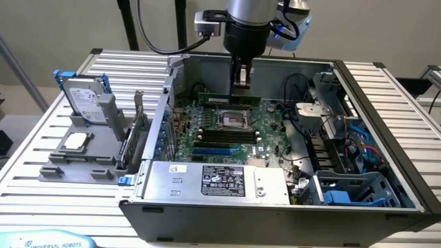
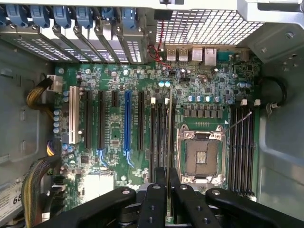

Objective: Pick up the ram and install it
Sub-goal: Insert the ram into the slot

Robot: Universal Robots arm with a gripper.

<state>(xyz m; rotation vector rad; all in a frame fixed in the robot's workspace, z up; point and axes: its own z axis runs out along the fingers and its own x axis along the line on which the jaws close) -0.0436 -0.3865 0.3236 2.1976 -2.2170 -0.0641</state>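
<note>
Green ram (image 1: 217,96) pinched by our gripper (image 1: 241,85), fingers (image 2: 160,190) barely apart | just beside socket (image 1: 233,120) | pickup done, we judged seating unfinished

Open case (image 1: 276,222), motherboard (image 2: 114,85) (socket (image 2: 202,156) bare), hard drive (image 1: 86,103)

Your claw (image 2: 169,175) is matte black: four jointed link bars (image 2: 118,202), each with a round pivot screw at its end, flanking two slim fingers (image 2: 160,199). Above the claw sits a black cylindrical body (image 1: 246,36) under a silver wrist tube (image 1: 251,9). Beside these, a small grey connector box (image 1: 208,23) feeds a black cable (image 1: 157,48), and a white camera housing (image 1: 293,31) glows blue.
</note>
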